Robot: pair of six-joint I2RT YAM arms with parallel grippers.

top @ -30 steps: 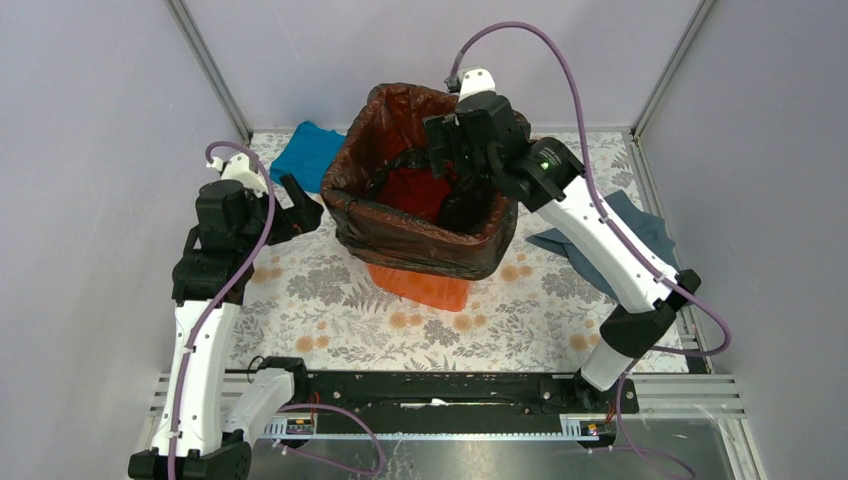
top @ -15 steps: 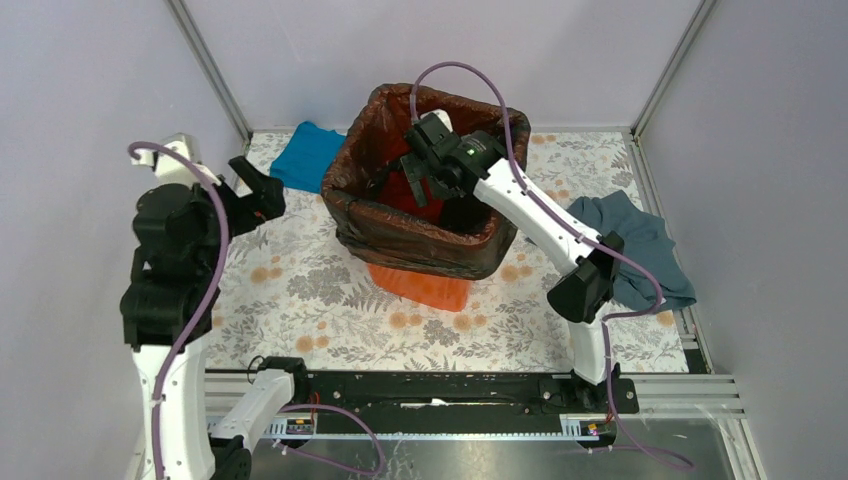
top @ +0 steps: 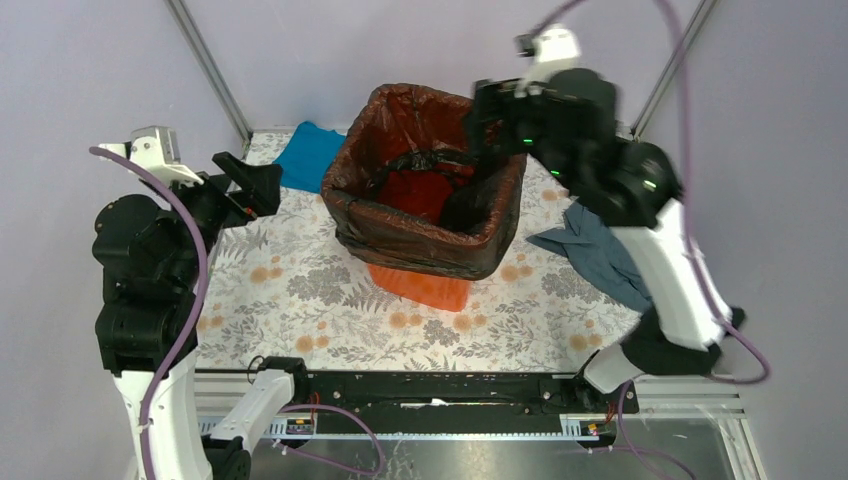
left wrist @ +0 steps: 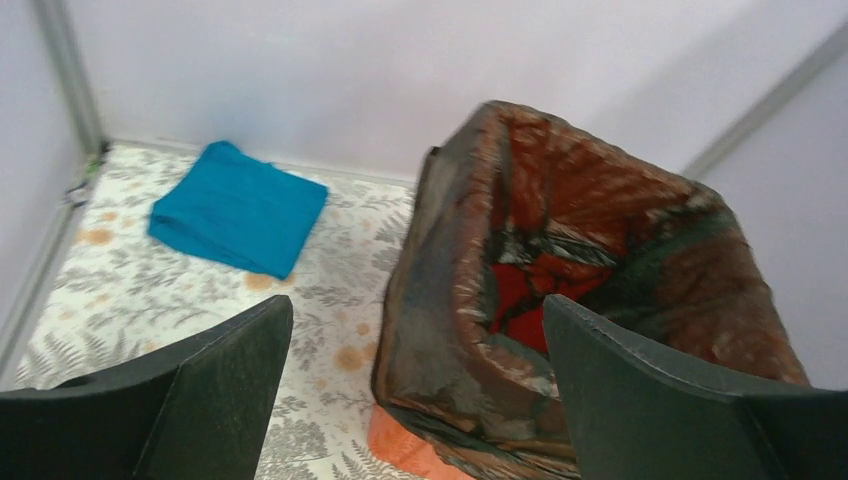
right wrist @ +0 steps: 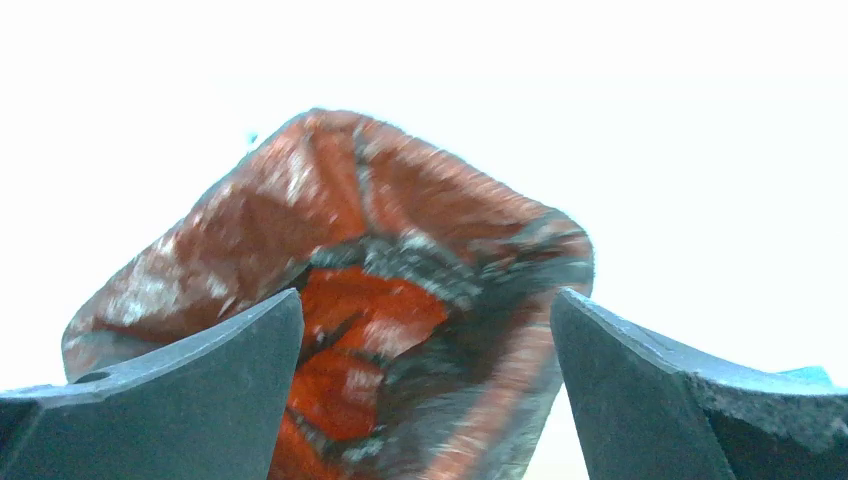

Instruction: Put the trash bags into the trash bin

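Trash bin [top: 420, 285], top view: upright at the middle of the worktop [top: 300, 300], only its orange foot showing below the film.
Trash bags [top: 430, 240], top view: lining the bin, mouth open, edge folded down over the rim on every side in sight; loose black folds bunched inside toward the right wall.
Left claw [top: 248, 185], top view: spread wide, empty, raised to the left of the bin and clear of it.
Right claw [top: 488, 112], top view: spread wide, above the bin's far right corner, nothing visibly held.
Cloths, top view: teal cloth [top: 305, 155] behind the bin to the left, grey-blue cloth [top: 600, 250] to the right, both outside the bin.
Left wrist view: fingers [left wrist: 215, 390] apart with nothing between; film skirt hanging down the outer wall.
Right wrist view: blurred; fingers [right wrist: 200, 390] apart, lined bin mouth between them.
Step in hand: probably seating the liner, with the bag already in the bin.
Next move: likely drawing the right claw away from the bin to the right, without dragging the folded edge off the rim or tipping the bin.
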